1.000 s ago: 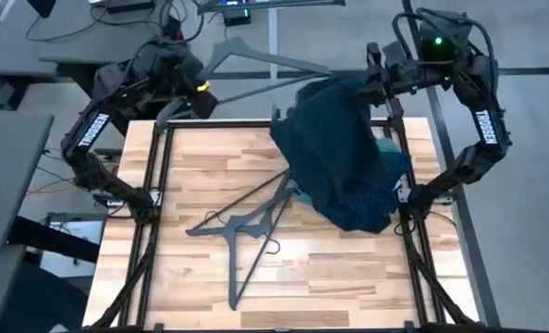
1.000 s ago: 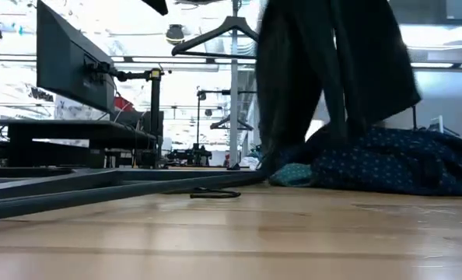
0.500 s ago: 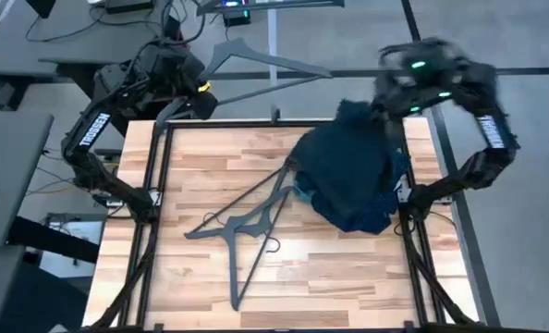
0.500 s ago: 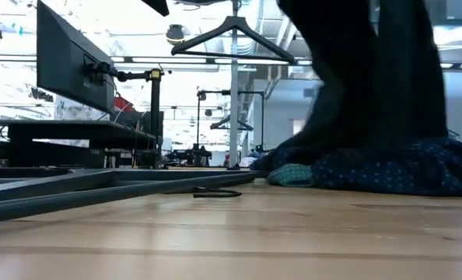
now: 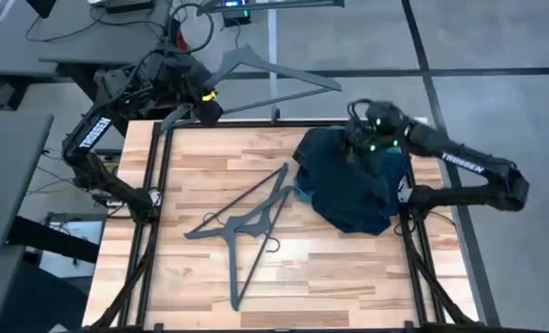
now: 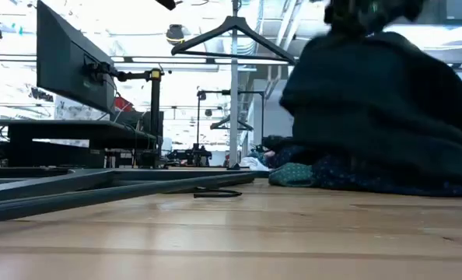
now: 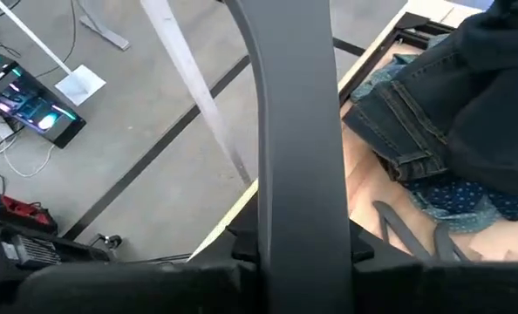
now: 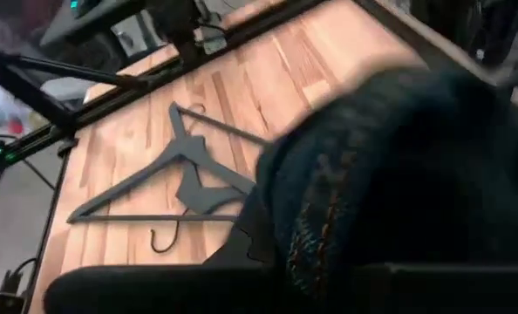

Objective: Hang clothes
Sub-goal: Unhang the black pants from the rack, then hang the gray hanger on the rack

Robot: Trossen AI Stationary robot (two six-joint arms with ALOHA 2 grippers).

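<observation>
The dark jeans (image 5: pixel 341 171) lie heaped on a pile at the table's far right, over the navy dotted shirt (image 6: pixel 386 180) and the teal shirt (image 6: pixel 292 174). My right gripper (image 5: pixel 367 139) is low over the top of the heap and shut on the jeans (image 8: pixel 364 174). My left gripper (image 5: pixel 205 98) hangs beyond the table's far left corner, shut on a grey hanger (image 5: pixel 274 72) that it holds in the air. Two more hangers (image 5: pixel 247 222) lie flat on the table's middle. My left gripper pinches one end of the hanger (image 7: pixel 296 218) between its two fingers. The hanger's flat bar (image 7: pixel 289 105) runs straight out from the fingers, and the whole hanger is clear of the table. My right gripper comes at the jeans from above, at the heap's top (image 6: pixel 355 39). The cloth hides its fingers, so the part held cannot be told. The jeans rise in a mound to the gripper, and their lower folds rest on the other clothes.
A black frame rail (image 5: pixel 154 185) runs around the table's edges. A thin upright pole (image 6: pixel 233 93) stands at the far edge's middle. Bare wood (image 5: pixel 330 277) lies along the near half of the table. Desks and a monitor (image 6: pixel 68 62) stand beyond.
My right gripper has come down fast from high over the far right corner to just above the pile. The jeans, which hung long below it, have collapsed into a mound on the other clothes. The hanger in my left gripper has stayed aloft.
</observation>
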